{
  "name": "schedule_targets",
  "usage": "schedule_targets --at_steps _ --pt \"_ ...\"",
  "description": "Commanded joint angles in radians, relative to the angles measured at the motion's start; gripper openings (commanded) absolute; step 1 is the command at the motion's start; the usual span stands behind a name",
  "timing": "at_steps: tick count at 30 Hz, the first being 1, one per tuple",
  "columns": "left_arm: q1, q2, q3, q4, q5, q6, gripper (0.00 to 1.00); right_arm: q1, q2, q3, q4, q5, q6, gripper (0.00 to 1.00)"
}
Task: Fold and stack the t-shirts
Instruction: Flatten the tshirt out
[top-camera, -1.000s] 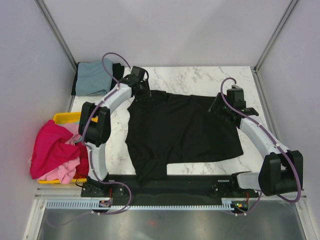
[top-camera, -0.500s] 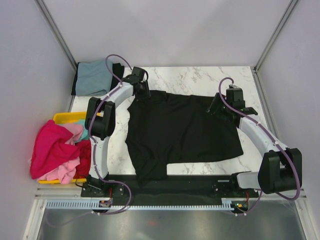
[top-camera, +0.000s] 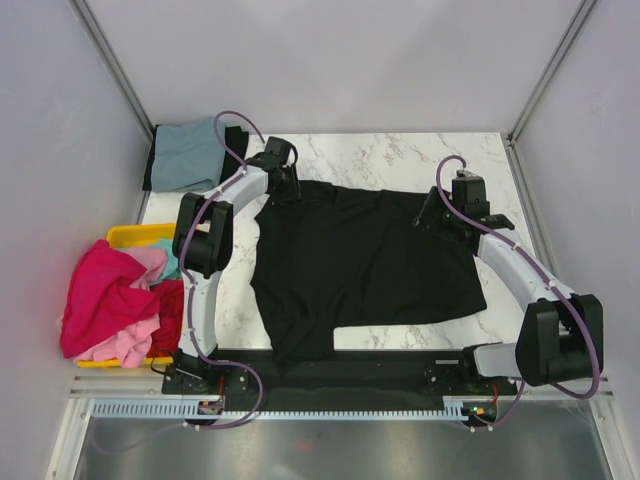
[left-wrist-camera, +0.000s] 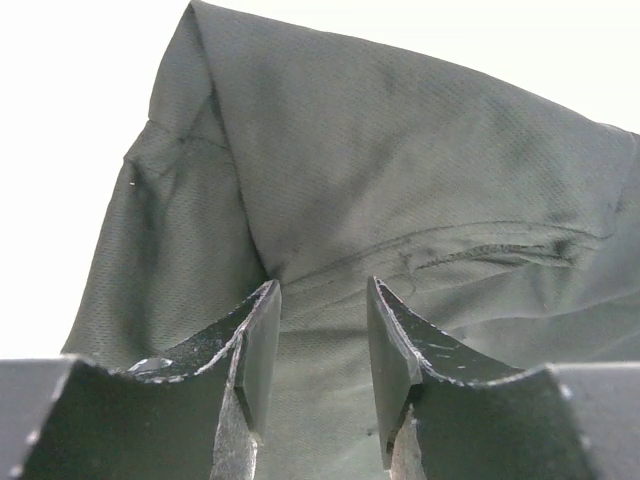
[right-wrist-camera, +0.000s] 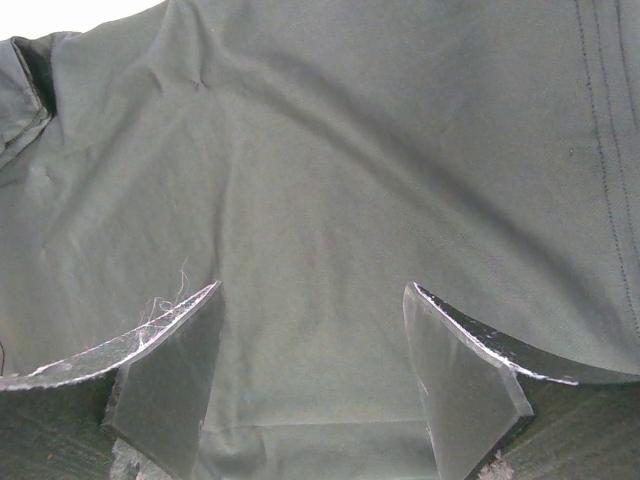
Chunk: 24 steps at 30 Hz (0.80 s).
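A large black t-shirt (top-camera: 360, 260) lies spread on the marble table (top-camera: 380, 155). My left gripper (top-camera: 287, 194) is at the shirt's far left corner. In the left wrist view its jaws (left-wrist-camera: 320, 290) stand a little apart, pressed down on the black cloth (left-wrist-camera: 400, 150), which rises in a fold ahead of them. My right gripper (top-camera: 432, 215) is at the shirt's far right corner. In the right wrist view it (right-wrist-camera: 312, 290) is wide open, with flat black cloth (right-wrist-camera: 350, 150) between its fingers. A folded grey-blue shirt (top-camera: 190, 155) lies at the far left.
A yellow bin (top-camera: 130, 237) at the left edge holds a heap of magenta (top-camera: 100, 295), pink (top-camera: 125, 345), red (top-camera: 170, 310) and teal (top-camera: 170, 265) shirts. Grey walls stand close on both sides and behind. A black rail (top-camera: 380, 375) runs along the near edge.
The left arm's elbow has swung up and towards the shirt, while its gripper stays at the far left corner. The right arm and the shirt have barely moved.
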Motion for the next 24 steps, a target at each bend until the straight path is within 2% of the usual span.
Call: schedule_targets --at_steps 1,12,24 --pt "-0.001 -0.026 0.01 0.01 -0.058 0.047 0.48 0.003 0.011 -0.007 0.03 -0.005 -0.015 0.8" --pt "-0.001 -0.021 0.004 0.005 -0.055 0.047 0.48 0.003 0.028 -0.013 0.045 -0.008 -0.012 0.8" --pt "-0.018 0.012 0.024 0.005 -0.037 0.041 0.39 0.003 0.045 -0.025 0.054 -0.003 -0.015 0.79"
